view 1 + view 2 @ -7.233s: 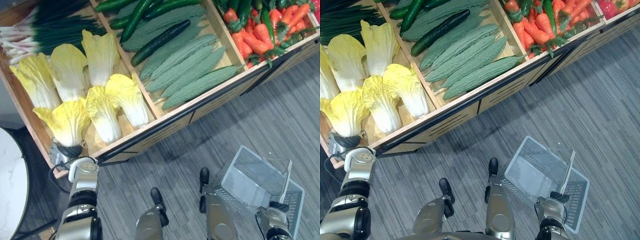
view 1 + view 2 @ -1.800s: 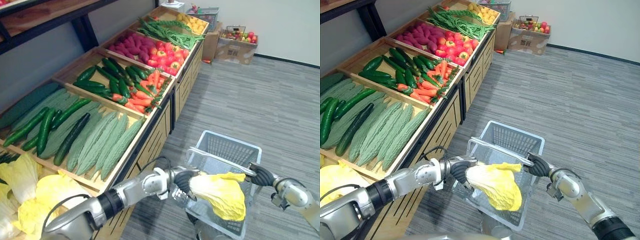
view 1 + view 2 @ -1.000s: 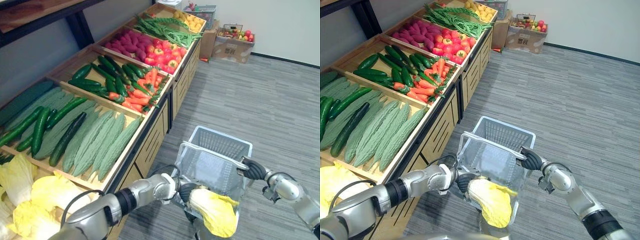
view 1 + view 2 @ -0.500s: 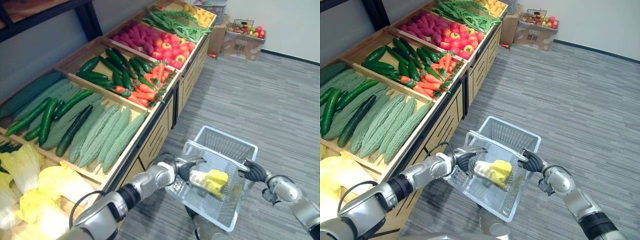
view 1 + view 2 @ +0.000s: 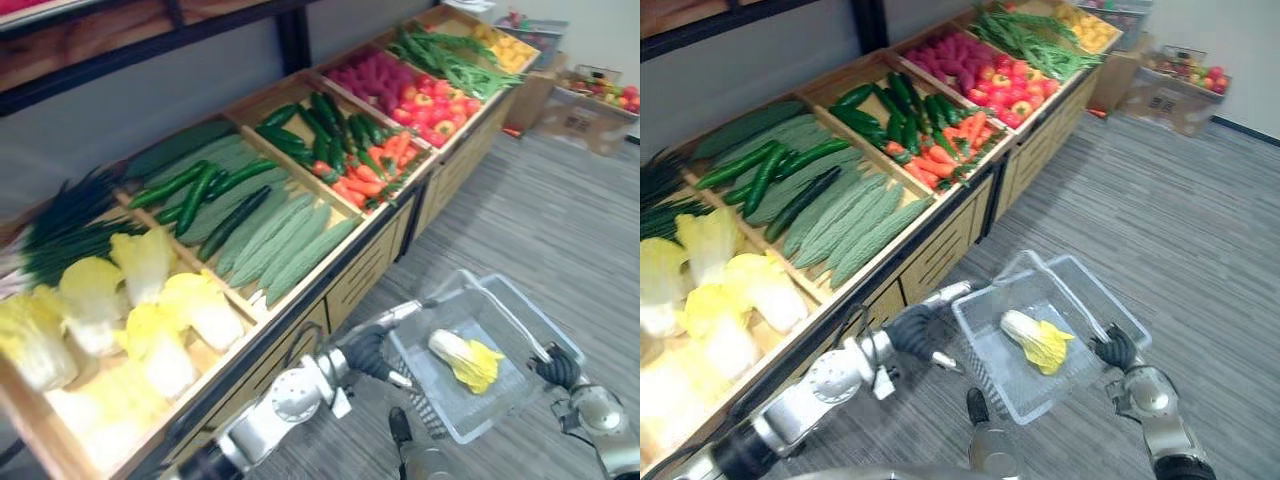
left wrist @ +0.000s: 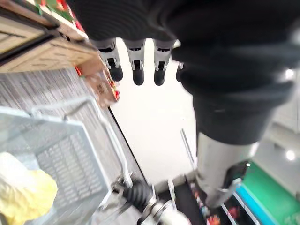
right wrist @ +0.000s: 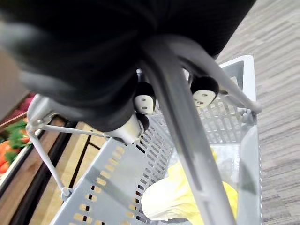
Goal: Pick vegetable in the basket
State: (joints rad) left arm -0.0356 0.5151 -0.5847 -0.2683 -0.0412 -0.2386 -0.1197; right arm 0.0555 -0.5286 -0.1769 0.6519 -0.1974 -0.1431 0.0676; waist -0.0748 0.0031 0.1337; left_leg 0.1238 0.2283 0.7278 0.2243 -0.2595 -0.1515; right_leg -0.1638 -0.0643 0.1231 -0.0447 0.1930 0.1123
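Note:
A grey plastic basket point(image 5: 430, 395) hangs over the floor in front of the stall. One pale yellow napa cabbage point(image 5: 465, 358) lies on its bottom, also seen as the cabbage point(image 7: 180, 199) in the right wrist view. My right hand point(image 5: 556, 368) is shut on the basket's handle point(image 7: 185, 126) at the far side. My left hand point(image 5: 366, 351) is open beside the basket's near wall, outside it, with straight fingers point(image 6: 137, 65) and nothing in them.
A long wooden stall runs along the left, with bins of napa cabbages point(image 5: 150, 320), bitter gourds point(image 5: 285, 245), cucumbers point(image 5: 195, 190), carrots point(image 5: 375, 165) and red peppers point(image 5: 435, 105). Grey carpet point(image 5: 560, 220) lies open to the right. Cardboard boxes point(image 5: 595, 100) stand far back.
My left hand has let go of the cabbage and drawn back out of the basket. The cabbage now lies on the basket's bottom. The camera has swung towards the stall.

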